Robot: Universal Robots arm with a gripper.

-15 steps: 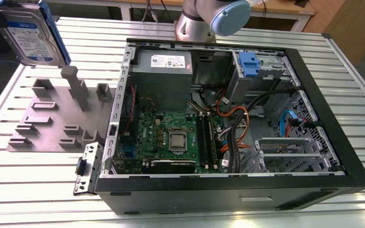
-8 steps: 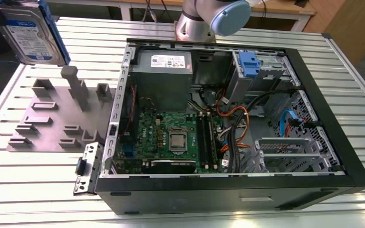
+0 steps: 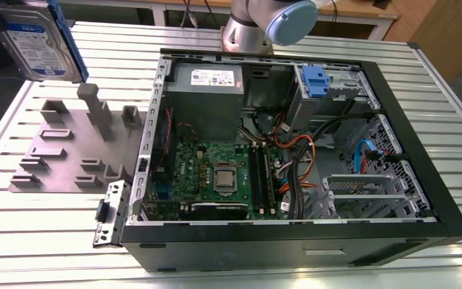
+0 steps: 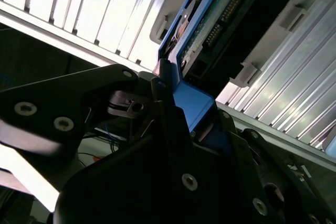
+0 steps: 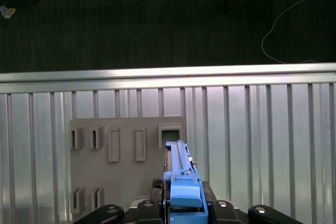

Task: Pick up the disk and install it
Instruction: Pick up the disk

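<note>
The disk (image 3: 38, 43) was a flat silver-metal rectangle with a white-and-blue label on its broad face and a blue plastic carrier frame running along its edges. In the second wrist view its other face (image 4: 215, 14) showed a green circuit board with a row of connector pins.

In the exterior view it hung in the air at about ten o'clock from the open computer case (image 3: 423, 180), above the far corner of the slatted table (image 3: 456, 90). It was lifted clear of the grey fixture plate (image 3: 70, 150), which lay at about six o'clock from it. It stood on edge with the label facing the camera. Its long axis ran nearly vertical, leaning slightly from eleven o'clock down to five o'clock.

In the first wrist view the disk (image 5: 178, 161) appeared edge-on, its length stretching straight away from the gripper (image 5: 184, 208) over the plate's slots (image 5: 113, 144).

The gripper (image 4: 191, 111) was clamped onto the blue frame at one short end, with a black finger (image 4: 163, 98) pressed against each side.

The arm (image 3: 255, 24) rose at twelve o'clock behind the case, where a bare blue bracket (image 3: 315, 81) sat in the drive bay.
</note>
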